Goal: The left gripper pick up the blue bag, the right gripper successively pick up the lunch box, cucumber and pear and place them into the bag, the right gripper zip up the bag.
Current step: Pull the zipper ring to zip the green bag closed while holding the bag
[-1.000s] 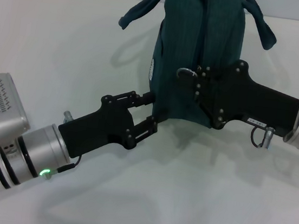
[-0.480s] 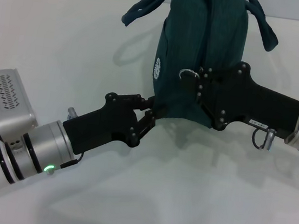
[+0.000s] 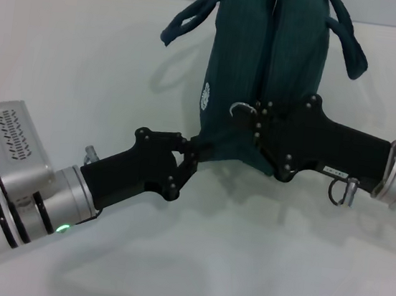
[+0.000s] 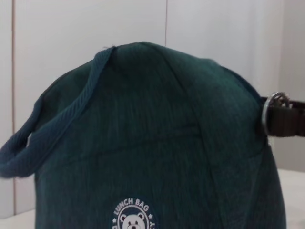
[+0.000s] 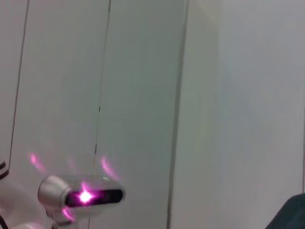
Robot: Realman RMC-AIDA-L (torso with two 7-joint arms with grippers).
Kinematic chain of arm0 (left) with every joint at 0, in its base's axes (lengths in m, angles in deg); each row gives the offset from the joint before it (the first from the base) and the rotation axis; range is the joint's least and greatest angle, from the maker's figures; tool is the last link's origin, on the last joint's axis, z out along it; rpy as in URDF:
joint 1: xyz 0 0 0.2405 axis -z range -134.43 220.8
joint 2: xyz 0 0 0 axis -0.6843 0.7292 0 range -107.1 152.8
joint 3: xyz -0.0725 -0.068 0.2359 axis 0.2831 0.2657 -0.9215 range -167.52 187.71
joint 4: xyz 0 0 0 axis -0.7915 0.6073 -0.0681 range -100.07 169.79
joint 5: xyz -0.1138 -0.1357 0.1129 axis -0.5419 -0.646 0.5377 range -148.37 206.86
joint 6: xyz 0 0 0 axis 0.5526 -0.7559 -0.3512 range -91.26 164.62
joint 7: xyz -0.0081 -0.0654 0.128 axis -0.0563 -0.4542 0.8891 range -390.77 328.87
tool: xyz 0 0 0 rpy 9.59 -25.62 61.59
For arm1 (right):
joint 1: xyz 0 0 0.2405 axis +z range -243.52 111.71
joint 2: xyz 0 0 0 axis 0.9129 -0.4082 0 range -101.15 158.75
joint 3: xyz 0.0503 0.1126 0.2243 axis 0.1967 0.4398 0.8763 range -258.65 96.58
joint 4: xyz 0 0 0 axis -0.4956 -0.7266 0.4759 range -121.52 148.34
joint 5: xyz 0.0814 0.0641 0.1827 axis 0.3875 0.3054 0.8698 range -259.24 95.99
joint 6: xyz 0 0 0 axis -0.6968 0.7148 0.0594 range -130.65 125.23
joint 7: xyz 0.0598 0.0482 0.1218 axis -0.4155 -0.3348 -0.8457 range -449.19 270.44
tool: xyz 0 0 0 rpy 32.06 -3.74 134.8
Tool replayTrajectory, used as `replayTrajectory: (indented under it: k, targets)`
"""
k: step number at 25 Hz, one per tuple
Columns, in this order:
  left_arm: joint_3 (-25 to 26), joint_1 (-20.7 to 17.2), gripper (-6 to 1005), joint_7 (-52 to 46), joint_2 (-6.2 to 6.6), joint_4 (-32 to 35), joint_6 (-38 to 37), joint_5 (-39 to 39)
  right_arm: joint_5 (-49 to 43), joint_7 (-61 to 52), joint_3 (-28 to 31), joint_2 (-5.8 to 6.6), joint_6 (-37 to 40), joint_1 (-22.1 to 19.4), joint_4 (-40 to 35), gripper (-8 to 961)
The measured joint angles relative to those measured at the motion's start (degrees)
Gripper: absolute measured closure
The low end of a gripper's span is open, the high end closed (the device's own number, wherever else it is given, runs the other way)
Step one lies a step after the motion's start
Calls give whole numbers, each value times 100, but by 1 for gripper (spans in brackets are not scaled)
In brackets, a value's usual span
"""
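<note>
The blue bag [image 3: 255,61] stands upright at the back middle of the white table, its two loop handles hanging to either side. My left gripper [image 3: 196,150] is shut on the bag's lower near corner. My right gripper [image 3: 254,113] is at the bag's near side, shut on the silver ring pull [image 3: 239,109] of the zipper. The left wrist view shows the bag [image 4: 152,143] close up with a bear logo, and the ring pull [image 4: 274,109] at its edge. A corner of the bag [image 5: 291,213] shows in the right wrist view. The lunch box, cucumber and pear are out of view.
The white table [image 3: 85,69] spreads around the bag, with a pale wall behind it. A silver ribbed box [image 3: 12,141] sits on my left arm's wrist. A silver device with a pink light [image 5: 83,194] shows in the right wrist view.
My left gripper moved slightly down and closed on the bag's lower corner; a second ago it was open. My right gripper shifted slightly left with the ring pull.
</note>
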Motion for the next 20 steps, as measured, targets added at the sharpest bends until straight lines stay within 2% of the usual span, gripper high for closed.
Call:
replayTrajectory:
  k: [6,10,14,20]
  targets:
    - [0,-20,916,146,-1,40,348,-15,199,-1044,36,36,-8,-21,6,927]
    - [-14,17,924,345,2,36,803,48,289,-1123,233,75,12,-34,5,926]
    - [-20,45,923,354,1,103,834,93,298,-1137,545,74,70,-104,12,926]
    - [-31,-59,925,318,5,258,634,223,315,-1131,611,67,78,-126,44,925]
